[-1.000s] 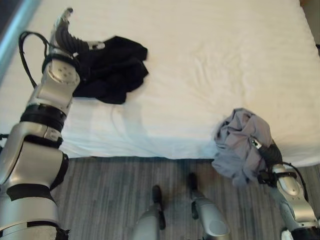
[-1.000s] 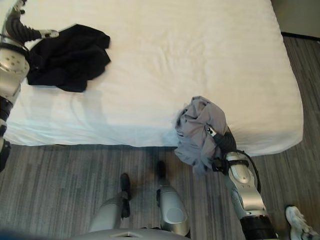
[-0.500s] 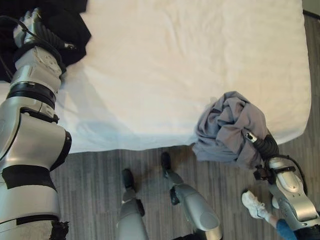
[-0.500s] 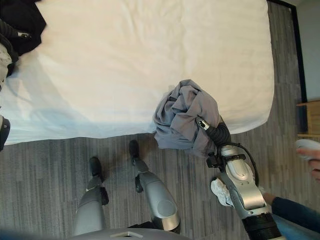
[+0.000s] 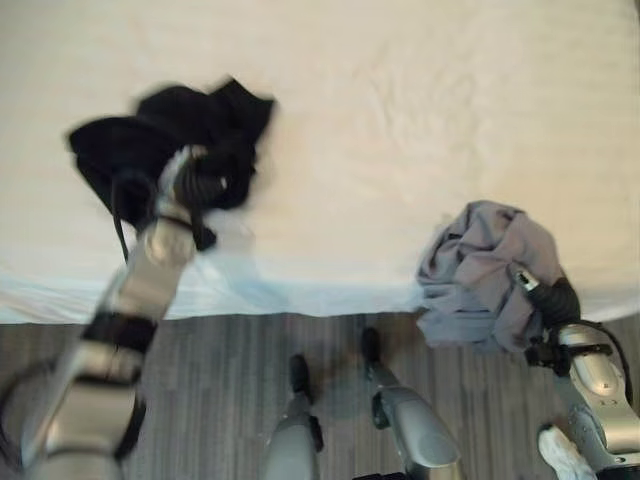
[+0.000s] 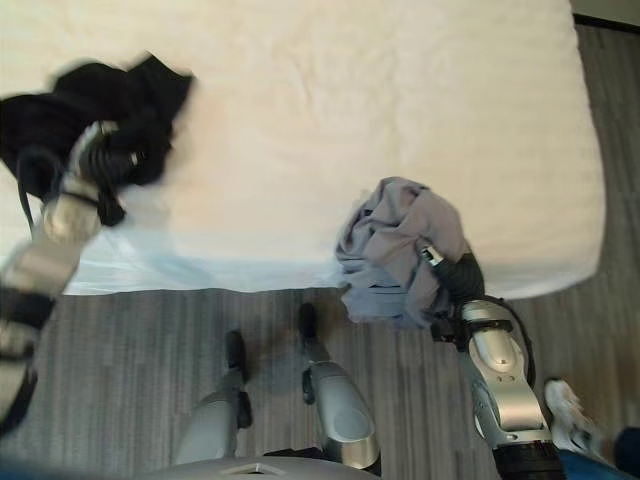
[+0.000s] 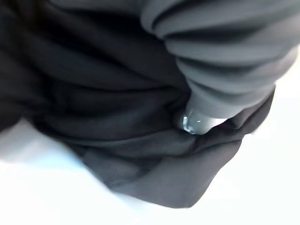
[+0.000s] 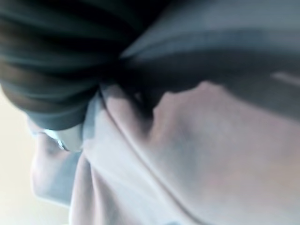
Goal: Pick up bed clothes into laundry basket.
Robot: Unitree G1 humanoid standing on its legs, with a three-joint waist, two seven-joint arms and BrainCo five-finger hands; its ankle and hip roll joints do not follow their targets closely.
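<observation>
Left hand now deeper in black clothes, fingers hidden, grip unclear.

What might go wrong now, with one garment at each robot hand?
1. The grey garment hangs partly over the bed edge by the right robot hand; loose folds may slip to the floor.
2. The black garment lies bunched around the left robot hand; its grip is hidden, so it may be incomplete.
</observation>
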